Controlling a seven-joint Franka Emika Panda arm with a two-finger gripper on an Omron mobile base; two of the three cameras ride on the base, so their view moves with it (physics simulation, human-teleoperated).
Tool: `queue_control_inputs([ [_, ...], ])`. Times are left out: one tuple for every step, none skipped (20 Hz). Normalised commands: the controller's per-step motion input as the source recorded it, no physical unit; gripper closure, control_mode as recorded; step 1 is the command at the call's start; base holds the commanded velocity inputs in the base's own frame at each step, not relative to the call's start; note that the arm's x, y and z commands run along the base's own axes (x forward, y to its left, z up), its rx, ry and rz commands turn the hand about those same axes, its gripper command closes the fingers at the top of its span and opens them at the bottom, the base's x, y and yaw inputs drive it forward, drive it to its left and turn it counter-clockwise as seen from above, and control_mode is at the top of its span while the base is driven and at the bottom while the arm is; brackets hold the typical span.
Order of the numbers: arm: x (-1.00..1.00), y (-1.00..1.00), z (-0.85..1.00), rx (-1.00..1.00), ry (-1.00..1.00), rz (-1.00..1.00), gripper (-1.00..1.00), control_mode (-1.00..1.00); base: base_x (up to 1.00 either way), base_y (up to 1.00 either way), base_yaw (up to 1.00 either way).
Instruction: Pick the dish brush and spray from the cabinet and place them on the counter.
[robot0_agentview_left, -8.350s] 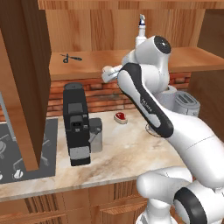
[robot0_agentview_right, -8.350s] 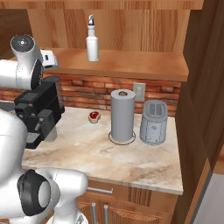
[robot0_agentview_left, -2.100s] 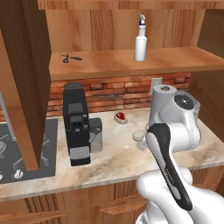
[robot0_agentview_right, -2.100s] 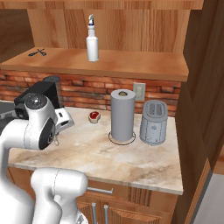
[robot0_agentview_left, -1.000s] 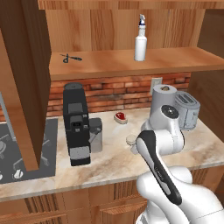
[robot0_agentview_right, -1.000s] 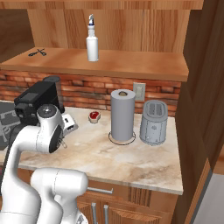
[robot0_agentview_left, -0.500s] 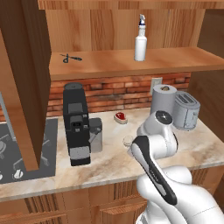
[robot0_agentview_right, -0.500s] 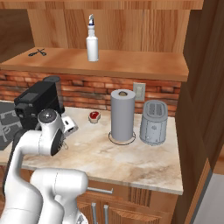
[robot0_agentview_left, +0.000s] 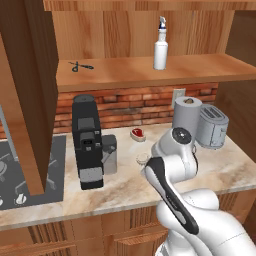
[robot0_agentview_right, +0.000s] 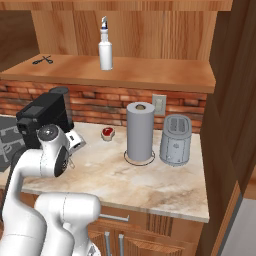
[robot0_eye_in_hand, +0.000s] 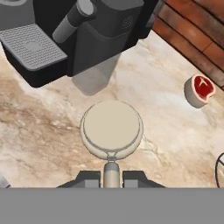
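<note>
The dish brush (robot0_eye_in_hand: 111, 128) hangs low over the counter (robot0_eye_in_hand: 52, 131), just right of the black coffee machine (robot0_agentview_left: 87, 140), its thin handle pinched between the nearly closed fingers of the gripper (robot0_eye_in_hand: 111, 177); I judge it near set-down. Farther right, the spray (robot0_agentview_left: 160, 49) stands on the cabinet (robot0_agentview_left: 150, 72) shelf, not yet fetched.

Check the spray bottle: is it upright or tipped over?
Upright. The spray bottle stands on its base on the cabinet shelf, trigger nozzle at the top, in both base views.
</note>
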Motion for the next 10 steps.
queue_control_inputs([
  [0.11,0.00,-0.77,0.03,-0.16,0.00,1.00,-1.00,0.00,0.00,0.00],
  [0.10,0.00,-0.79,0.03,-0.16,0.00,1.00,-1.00,0.00,0.00,0.00],
  [0.08,0.00,-0.81,0.03,-0.16,0.00,1.00,-1.00,0.00,0.00,0.00],
  [0.08,0.00,-0.81,0.03,-0.16,0.00,1.00,-1.00,0.00,0.00,0.00],
  [0.08,0.00,-0.82,0.03,-0.15,0.00,1.00,-1.00,0.00,0.00,0.00],
  [0.09,0.00,-0.83,0.04,-0.14,0.00,1.00,-1.00,0.00,0.00,0.00],
  [0.09,0.00,-0.83,0.05,-0.13,0.00,1.00,-1.00,0.00,0.00,0.00],
  [0.10,0.00,-0.83,0.06,-0.12,0.00,1.00,-1.00,0.00,0.00,0.00],
  [0.15,-0.06,-0.83,0.08,-0.09,0.00,1.00,-1.00,0.00,0.00,0.00],
  [0.15,-0.12,-0.85,0.09,-0.08,0.00,1.00,-1.00,0.00,0.00,0.00],
])
